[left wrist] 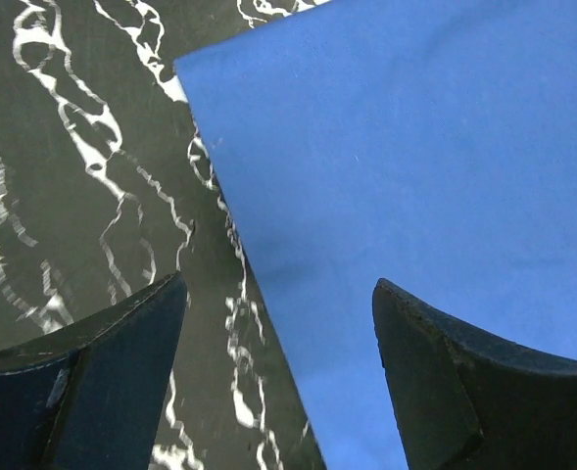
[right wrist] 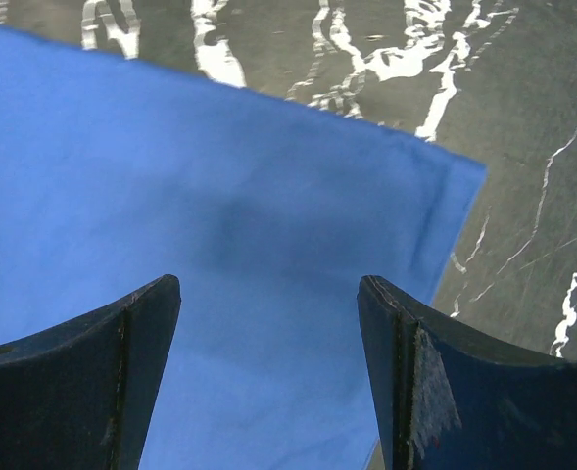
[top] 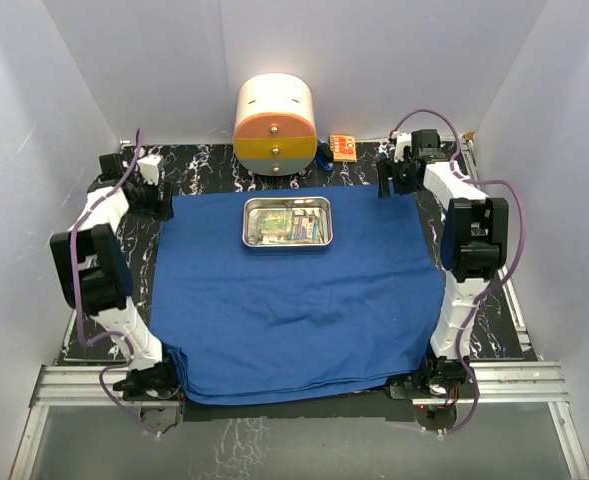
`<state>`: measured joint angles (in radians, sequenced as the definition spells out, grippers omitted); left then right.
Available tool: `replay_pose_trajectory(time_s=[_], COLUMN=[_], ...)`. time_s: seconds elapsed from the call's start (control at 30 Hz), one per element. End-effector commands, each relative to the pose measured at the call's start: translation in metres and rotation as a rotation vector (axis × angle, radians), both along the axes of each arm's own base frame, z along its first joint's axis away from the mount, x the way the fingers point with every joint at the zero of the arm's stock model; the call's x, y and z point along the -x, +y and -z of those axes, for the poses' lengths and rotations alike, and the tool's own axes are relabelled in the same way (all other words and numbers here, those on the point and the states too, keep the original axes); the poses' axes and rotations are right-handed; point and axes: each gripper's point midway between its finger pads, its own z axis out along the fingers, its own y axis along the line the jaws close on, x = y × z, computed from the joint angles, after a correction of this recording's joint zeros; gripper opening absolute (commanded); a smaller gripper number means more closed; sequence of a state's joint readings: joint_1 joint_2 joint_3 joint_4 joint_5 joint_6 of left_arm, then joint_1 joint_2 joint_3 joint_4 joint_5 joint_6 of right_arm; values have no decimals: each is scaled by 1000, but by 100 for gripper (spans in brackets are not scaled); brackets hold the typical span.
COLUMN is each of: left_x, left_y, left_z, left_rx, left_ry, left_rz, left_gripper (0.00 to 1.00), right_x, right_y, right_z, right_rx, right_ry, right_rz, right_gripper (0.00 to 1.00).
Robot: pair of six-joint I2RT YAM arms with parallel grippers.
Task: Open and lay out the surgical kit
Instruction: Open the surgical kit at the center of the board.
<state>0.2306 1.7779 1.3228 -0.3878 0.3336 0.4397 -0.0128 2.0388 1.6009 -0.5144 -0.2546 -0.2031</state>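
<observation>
**Wrap spread, tray still loaded**

Nearest the arm bases, the royal-blue cloth wrap (top: 294, 310) lies opened out over the black white-veined counter (top: 224, 165). Its near edge is doubled in soft folds close to the two mounts, and a few shallow creases run across its middle.

Further back, on the far half of the cloth and about centred between the arms, sits the shiny rectangular steel tray (top: 286, 247). Something pale and packet-like lies inside it. From above the single pieces are too small to tell apart, and nothing lies out on the cloth itself.

At the far corners, the left claw (left wrist: 276, 284) hangs over the cloth's left corner with its jaws spread and nothing between them. The right claw (right wrist: 268, 281) is the same over the right corner: wide apart, empty, cloth below.

Behind the cloth stand a round cream-and-orange container (top: 274, 125) and a small orange box (top: 342, 147).

By my reading the unwrapping is done and the laying-out is not yet begun. The risks lie in the cloth and the tray:
- A finger that dips too low at a corner could pinch fabric and drag the tray along.
- Reaching into the tray, a claw may knock its wall and slide it.
- Thin pieces lying flat on steel may slip out of a pinch.
</observation>
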Motion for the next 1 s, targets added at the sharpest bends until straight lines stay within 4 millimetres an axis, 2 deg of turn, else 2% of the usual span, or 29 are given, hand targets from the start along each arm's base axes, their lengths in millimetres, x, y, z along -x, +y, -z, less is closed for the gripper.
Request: replay_pose_trajectory(time_s=[0.0,0.03,0.17,0.4,0.6,0.7,0.87,0.97], left_x=[-35,-41,-66,-74,-66,-62,-62,-65], left_y=[-8,-6,2,-7,-21,-31,-33,-33], left_z=[14,28,51,82,96,101,107,108], left_rx=[111,112,116,178,176,147,126,129], left_ry=[-1,21,39,93,136,150,166,167], left_rz=[-41,-51,-79,-73,-3,38,29,20], left_gripper=[75,75,75,67,56,50,41,34], right_x=[-41,-44,-51,-53,-59,-58,-54,-54], right_y=[-33,-36,-43,-46,-60,-56,-45,-44], right_z=[-5,5,24,49,53,57,58,59], right_rx=[21,21,-8,-40,-44,-59,-103,-109], right_ry=[-69,-53,-21,25,15,25,39,41], right_rz=[105,110,126,143,180,165,131,124], right_gripper=[71,71,71,70,69,67,59,50])
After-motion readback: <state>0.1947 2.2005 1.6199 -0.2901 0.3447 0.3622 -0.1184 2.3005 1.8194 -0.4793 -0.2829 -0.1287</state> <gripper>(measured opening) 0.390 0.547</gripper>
